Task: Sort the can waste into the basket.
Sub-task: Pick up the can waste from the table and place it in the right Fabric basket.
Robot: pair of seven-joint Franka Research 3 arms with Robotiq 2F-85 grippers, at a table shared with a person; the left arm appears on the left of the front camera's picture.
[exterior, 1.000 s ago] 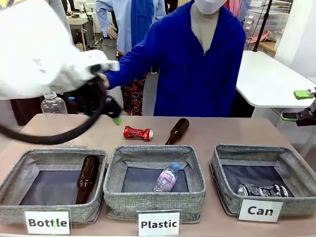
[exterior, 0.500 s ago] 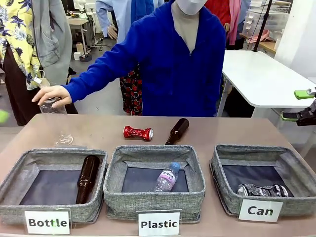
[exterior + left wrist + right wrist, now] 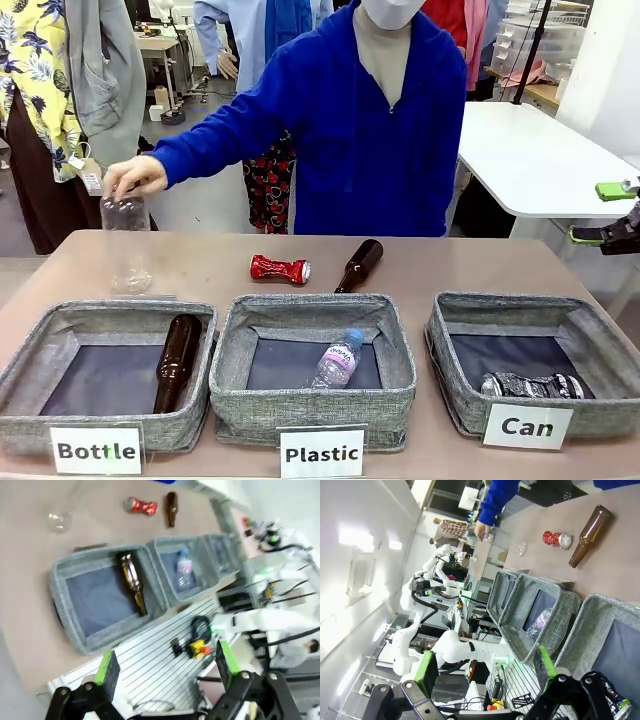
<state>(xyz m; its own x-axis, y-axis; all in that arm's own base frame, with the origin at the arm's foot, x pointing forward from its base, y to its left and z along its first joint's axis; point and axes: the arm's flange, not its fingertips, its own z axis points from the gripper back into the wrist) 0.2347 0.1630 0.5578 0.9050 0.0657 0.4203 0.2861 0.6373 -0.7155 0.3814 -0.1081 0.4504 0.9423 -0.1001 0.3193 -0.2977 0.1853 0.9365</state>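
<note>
The red can [image 3: 279, 268] lies on its side on the table behind the middle bin, also seen as the red can [image 3: 556, 538] and the red can [image 3: 140, 505]. In the "Can" basket [image 3: 441, 335] the black-and-silver can [image 3: 532, 385] rests at the front right; the right wrist view shows this can [image 3: 614, 700] inside the basket [image 3: 596, 611]. My right gripper [image 3: 601, 213] hangs open off the table's right edge, far from both cans, its fingers [image 3: 545, 663] apart around nothing. High up and off to the side of the bins, my left gripper [image 3: 167, 662] is open and holds nothing.
A brown bottle [image 3: 358, 265] lies beside the red can. The "Bottle" bin [image 3: 20, 365] holds another brown bottle [image 3: 177, 360]; the "Plastic" bin [image 3: 225, 345] holds a clear bottle [image 3: 336, 360]. A person's hand [image 3: 133, 175] grips a clear plastic bottle [image 3: 125, 225] at the far left.
My left arm has pulled out of the front view. The person's hand has closed on the clear bottle and shifted it slightly right. Cans and right gripper are still.
</note>
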